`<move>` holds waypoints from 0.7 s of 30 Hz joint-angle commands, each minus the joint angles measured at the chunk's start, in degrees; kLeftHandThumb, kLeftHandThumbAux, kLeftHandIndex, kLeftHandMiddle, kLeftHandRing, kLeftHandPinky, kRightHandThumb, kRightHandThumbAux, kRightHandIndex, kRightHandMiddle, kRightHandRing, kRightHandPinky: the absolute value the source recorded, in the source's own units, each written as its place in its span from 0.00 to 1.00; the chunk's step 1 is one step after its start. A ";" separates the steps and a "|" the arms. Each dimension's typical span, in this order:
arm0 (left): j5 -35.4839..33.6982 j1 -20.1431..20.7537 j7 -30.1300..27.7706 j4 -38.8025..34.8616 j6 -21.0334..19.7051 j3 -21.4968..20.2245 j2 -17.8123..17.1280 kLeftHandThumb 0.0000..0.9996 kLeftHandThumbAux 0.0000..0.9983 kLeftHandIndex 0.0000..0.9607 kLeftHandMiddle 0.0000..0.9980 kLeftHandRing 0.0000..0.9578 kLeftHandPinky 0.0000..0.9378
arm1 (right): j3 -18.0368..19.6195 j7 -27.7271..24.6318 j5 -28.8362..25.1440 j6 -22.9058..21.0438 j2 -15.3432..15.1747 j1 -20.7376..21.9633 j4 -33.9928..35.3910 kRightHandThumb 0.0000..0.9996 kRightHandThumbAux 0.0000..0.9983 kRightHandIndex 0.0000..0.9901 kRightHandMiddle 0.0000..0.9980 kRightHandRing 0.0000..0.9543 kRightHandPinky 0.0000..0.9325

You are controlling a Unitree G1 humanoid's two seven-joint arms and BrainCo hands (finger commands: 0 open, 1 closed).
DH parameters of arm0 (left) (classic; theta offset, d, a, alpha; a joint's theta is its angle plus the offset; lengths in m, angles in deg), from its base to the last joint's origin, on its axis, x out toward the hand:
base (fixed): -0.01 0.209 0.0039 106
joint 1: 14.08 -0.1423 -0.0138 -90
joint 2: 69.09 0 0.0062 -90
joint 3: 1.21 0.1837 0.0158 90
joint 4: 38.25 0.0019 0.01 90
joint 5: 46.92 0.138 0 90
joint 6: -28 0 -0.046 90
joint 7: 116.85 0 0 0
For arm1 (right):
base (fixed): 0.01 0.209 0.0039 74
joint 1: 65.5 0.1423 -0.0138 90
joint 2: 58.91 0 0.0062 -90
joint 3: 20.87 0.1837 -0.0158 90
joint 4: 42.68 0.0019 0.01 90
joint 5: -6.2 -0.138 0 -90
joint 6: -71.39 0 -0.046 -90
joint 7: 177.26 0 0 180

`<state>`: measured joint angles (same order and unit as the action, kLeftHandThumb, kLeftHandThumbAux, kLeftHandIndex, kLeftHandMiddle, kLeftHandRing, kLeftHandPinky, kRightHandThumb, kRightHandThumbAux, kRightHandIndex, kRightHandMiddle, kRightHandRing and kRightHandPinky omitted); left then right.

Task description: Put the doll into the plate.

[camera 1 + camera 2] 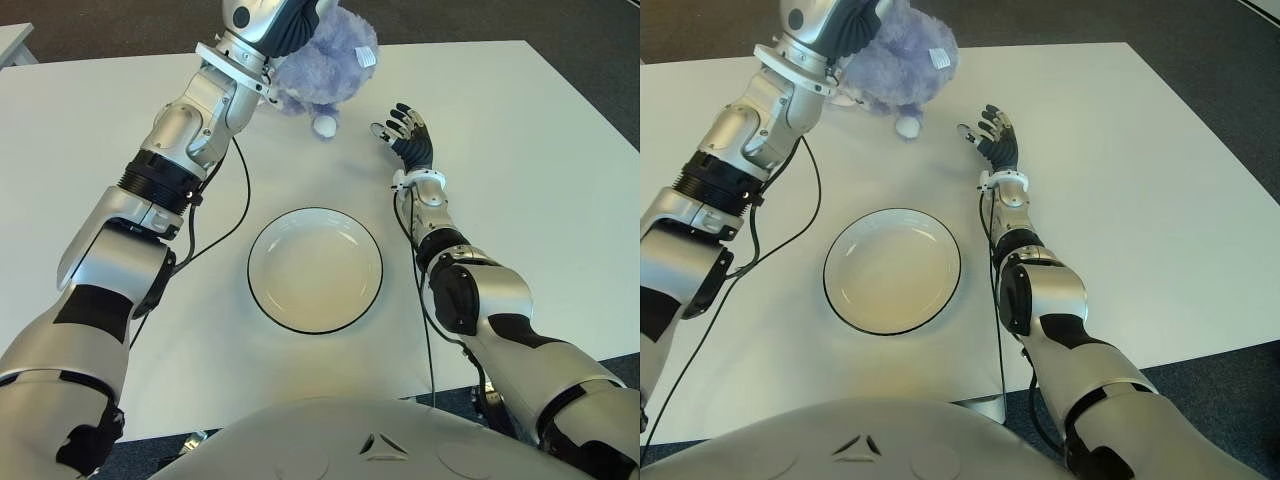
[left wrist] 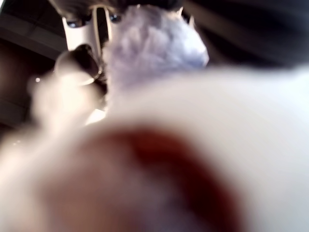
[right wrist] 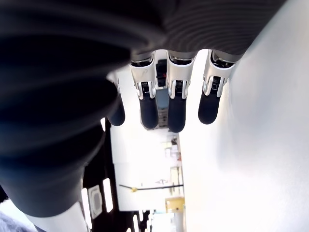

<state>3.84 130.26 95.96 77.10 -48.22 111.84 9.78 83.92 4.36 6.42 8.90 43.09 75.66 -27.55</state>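
One doll (image 1: 325, 68), a fluffy lilac plush with a small white foot hanging below it and a white tag on its upper side, is held in the left hand (image 1: 268, 22) at the far side of the desk (image 1: 520, 150). The hand's dark fingers are closed into the fur on the doll's left side, and the doll sticks out to the right of the hand. Whether the white foot touches the desk or hangs just above it cannot be told. In the left wrist view the doll (image 2: 154, 53) fills the picture right against the camera, a lilac tuft at the fingers and blurred white and reddish fur in front.

The plate (image 1: 315, 269), round, white and shallow with a thin dark rim, lies on the desk well nearer the robot than the left hand and a little to its right. Nothing lies in it. A black cable (image 1: 235, 205) runs down from the left forearm and curves over the desk beside the plate's left edge.

The right hand (image 1: 403, 128) shows over the desk to the right of the doll and apart from it, farther out than the plate's right edge. Its fingers (image 3: 176, 108) are open but loosely bent, holding nothing. A second black cable (image 1: 425, 310) runs along the right forearm toward the desk's near edge.
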 commanded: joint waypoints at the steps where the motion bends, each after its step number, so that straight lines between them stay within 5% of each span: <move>1: 0.47 -2.02 -1.96 -2.94 0.71 -0.96 -1.59 0.74 0.70 0.46 0.84 0.88 0.91 | 0.10 -0.19 -0.27 -1.09 0.64 -0.70 -1.24 0.09 0.82 0.15 0.16 0.17 0.18; 8: 3.32 -3.64 1.32 -6.03 2.16 -1.03 -3.12 0.74 0.69 0.46 0.83 0.87 0.89 | 0.00 -0.30 -0.15 -0.97 0.63 -0.70 -1.23 0.09 0.83 0.14 0.15 0.16 0.17; 21: 2.84 -8.27 -2.17 -13.50 3.63 -3.25 -4.35 0.74 0.69 0.46 0.83 0.87 0.92 | -0.26 -0.18 0.10 -0.93 0.60 -0.61 -1.28 0.07 0.83 0.14 0.16 0.16 0.18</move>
<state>6.46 123.63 95.49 65.39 -45.18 109.52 6.19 83.78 4.18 6.49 8.90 43.11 75.74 -27.60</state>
